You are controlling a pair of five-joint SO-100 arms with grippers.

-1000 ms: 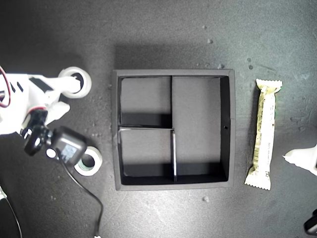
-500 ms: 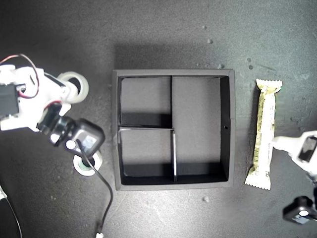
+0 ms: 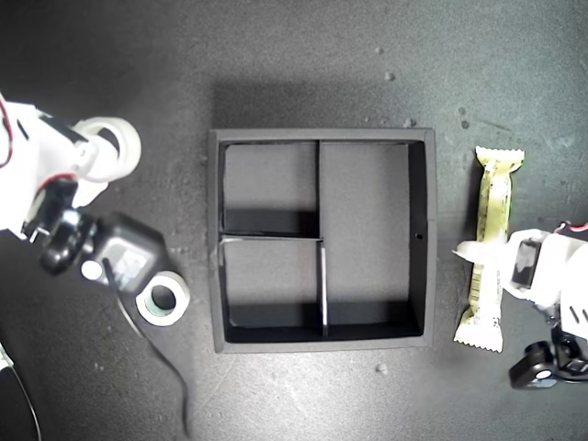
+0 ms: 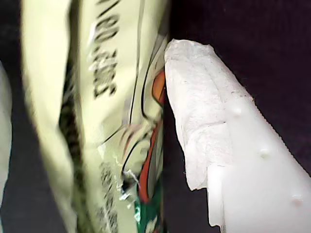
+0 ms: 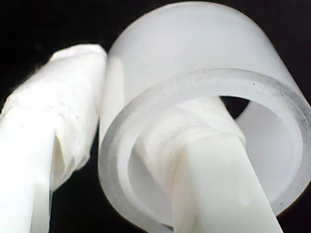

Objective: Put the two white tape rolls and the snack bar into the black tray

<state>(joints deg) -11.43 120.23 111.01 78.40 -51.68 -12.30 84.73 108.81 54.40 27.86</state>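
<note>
The tray (image 3: 421,234) sits in the middle of the dark table (image 3: 294,55) with nothing in it yet. The bar (image 3: 491,248) lies flat, just off the tray's wall on the exterior view's right. It looks light and bendy, with a slick crinkly wrap, so I would pinch it across the middle, not by the floppy ends. My first gripper (image 3: 478,250) has come in over its middle since half a second ago; one finger (image 4: 204,107) is beside the wrap, but I cannot tell how wide the jaws stand or if they hold it. The big roll (image 3: 115,147) is stiff and light (a ring like that is easy to hook). My second gripper (image 5: 146,145) is closed on its wall, one finger inside the hole and one outside, and the roll has slid a little toward the exterior view's left. The small roll (image 3: 163,299) lies alone near the tray, now uncovered.
</note>
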